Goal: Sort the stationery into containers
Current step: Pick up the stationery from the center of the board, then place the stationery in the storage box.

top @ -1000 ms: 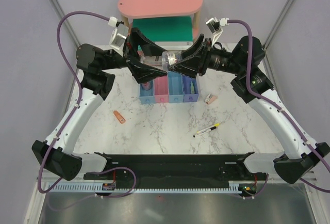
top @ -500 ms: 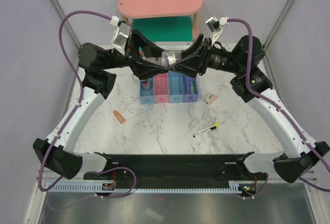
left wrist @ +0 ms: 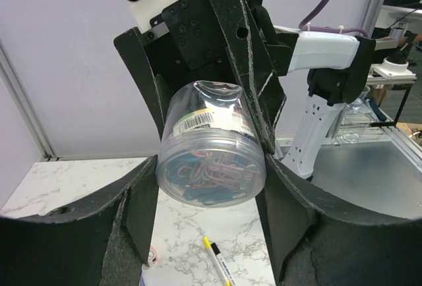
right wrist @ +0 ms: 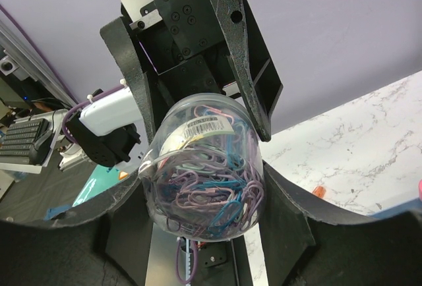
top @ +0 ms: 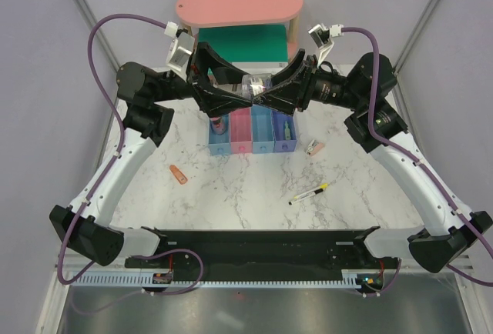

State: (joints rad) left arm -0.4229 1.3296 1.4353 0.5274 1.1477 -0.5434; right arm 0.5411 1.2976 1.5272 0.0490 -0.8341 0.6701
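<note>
A clear jar of coloured paper clips (top: 256,85) hangs in the air above the bin row, gripped from both sides. My left gripper (top: 236,95) closes on its lid end (left wrist: 211,180). My right gripper (top: 271,92) closes on its other end (right wrist: 201,180). Below stand the four joined bins: blue (top: 219,145), pink (top: 242,138), blue (top: 263,137) and purple-blue (top: 285,143). A pink-red piece (top: 219,127) lies in the left blue bin, a green piece (top: 286,129) in the purple-blue one. On the table lie a yellow pen and a black pen (top: 309,192), an orange piece (top: 179,174) and a pale pink piece (top: 315,148).
A pink oval two-tier shelf (top: 239,7) stands at the back, with a green book (top: 245,41) on its lower tier. Grey walls close in both sides. The pens also show in the left wrist view (left wrist: 217,263), the orange piece in the right wrist view (right wrist: 319,192).
My left gripper has moved in toward the jar and its fingers have closed from wide open onto it. The right gripper and jar have stayed in place.
</note>
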